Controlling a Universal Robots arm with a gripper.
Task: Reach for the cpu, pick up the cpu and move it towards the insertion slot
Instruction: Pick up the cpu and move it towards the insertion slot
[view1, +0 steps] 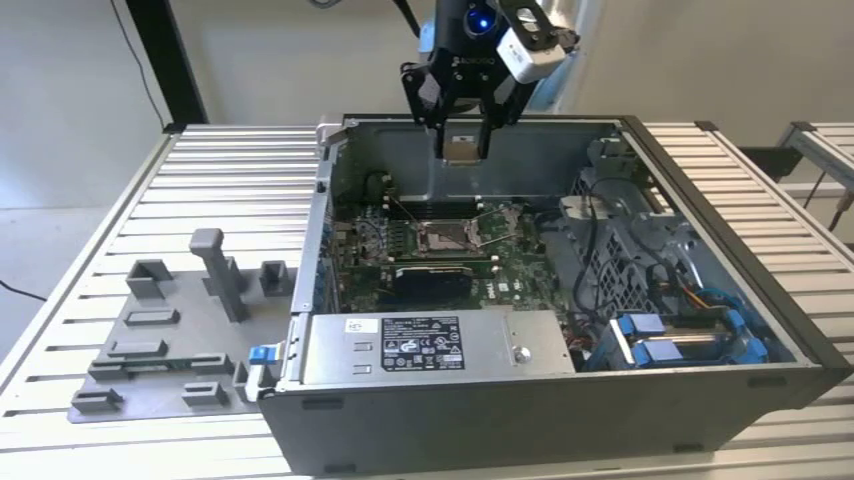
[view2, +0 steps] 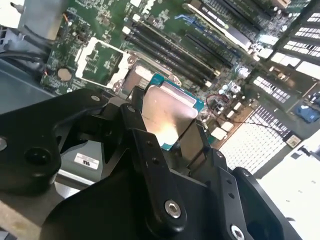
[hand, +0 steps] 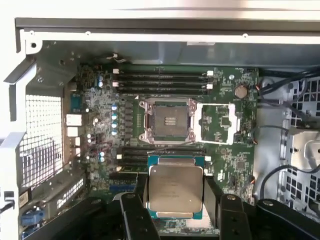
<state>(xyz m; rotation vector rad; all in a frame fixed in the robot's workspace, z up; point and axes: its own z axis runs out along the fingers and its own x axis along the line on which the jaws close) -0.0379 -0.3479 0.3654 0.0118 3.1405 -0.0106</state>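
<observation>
cpu, thin flat square chip (hand: 175, 188): pale silver face, teal-green edge
insertion slot, square socket (hand: 169, 120): shiny silver frame, brownish centre
circuit board (hand: 227, 150): green, with long black slots
black gripper (view1: 462, 150): matt black
ribbed metal table (view1: 240, 190): pale grey, striped with grooves
plastic fixture blocks (view1: 180, 325): plain mid-grey
computer case (view1: 561, 410): dark grey

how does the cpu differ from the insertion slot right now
The cpu is held between the gripper fingers above the board; the insertion slot sits fixed on the green board, empty. The cpu's face is plain pale silver; the slot has a shiny frame around a brownish centre. Both are square.
</observation>
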